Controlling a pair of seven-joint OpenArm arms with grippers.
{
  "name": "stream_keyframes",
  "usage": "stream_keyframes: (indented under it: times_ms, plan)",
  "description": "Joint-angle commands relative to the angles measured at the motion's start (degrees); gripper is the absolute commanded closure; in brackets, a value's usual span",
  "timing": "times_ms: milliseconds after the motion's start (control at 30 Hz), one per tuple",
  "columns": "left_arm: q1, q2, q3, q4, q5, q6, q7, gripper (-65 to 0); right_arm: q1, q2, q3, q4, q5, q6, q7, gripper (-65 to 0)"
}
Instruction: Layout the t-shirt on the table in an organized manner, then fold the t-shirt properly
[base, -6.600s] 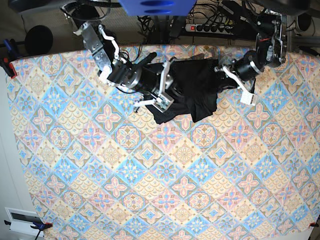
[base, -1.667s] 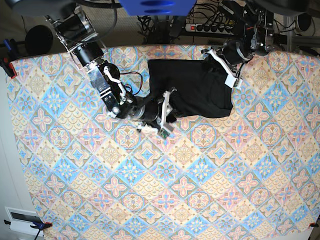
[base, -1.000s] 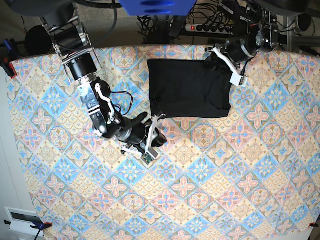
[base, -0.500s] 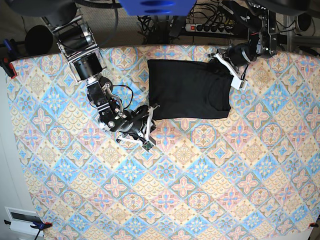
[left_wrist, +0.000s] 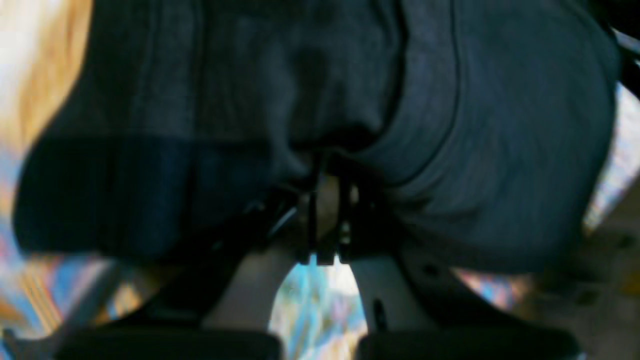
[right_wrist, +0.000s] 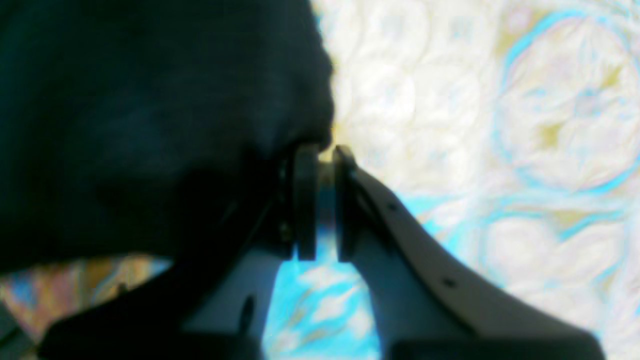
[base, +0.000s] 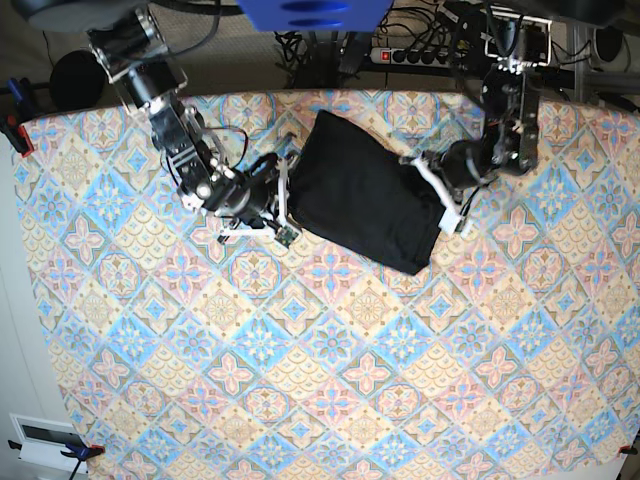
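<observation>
t-shirt (base: 365, 203): bunched slantwise on far half of table (base: 330, 400) | left gripper (left_wrist: 327, 200): clamped on its fabric (view blurred) | right gripper (right_wrist: 320, 165): nearly closed, pinching its edge

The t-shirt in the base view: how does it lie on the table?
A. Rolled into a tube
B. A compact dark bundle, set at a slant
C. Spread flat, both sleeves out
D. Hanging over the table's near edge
B: the t-shirt is a compact dark shape lying slantwise on the table, no sleeves spread.
</observation>
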Motion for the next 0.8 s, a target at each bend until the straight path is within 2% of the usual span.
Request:
stream_keyframes:
  times_ms: [0,133,267,367,467,567,633,767]
  plan:
    - [-1.39,0.64,0.50,-0.01,2.68,1.08,0.15,-0.2,0.17,1.10,0.29,1.97,0.27,0.20,0.58,-5.8]
    - [-6.22,3.37,0.85,-0.09,6.81,1.08,0.59,-0.3,-2.64,2.94,0.46,5.40,0.27,0.20,0.58,-5.8]
    - [-11.15,5.74,1.03,-2.12,9.89,1.08,0.59,-0.5,-6.24,3.03,4.33,9.36,0.27,0.20,0.32,-5.8]
    - [-15.63,6.18,3.49,-6.95,9.80,1.08,0.59,-0.3,-8.71,3.03,6.27,12.43,0.27,0.20,0.32,-5.8]
    - [-16.33,6.18,3.49,-6.16,9.80,1.08,0.59,-0.3,-10.38,3.03,8.02,14.19,0.27,0.20,0.32,-5.8]
    - [-15.72,6.09,-0.29,-3.26,9.71,1.08,1.30,-0.3,-10.64,2.85,12.07,15.95,0.27,0.20,0.32,-5.8]
    - [-14.05,6.09,-4.95,-1.06,8.92,1.08,4.11,-0.3,-10.64,2.85,14.79,16.74,0.27,0.20,0.32,-5.8]
    - [-10.18,6.18,-11.63,5.97,1.45,1.08,10.00,-0.3,-10.64,2.59,17.70,17.00,0.27,0.20,0.32,-5.8]
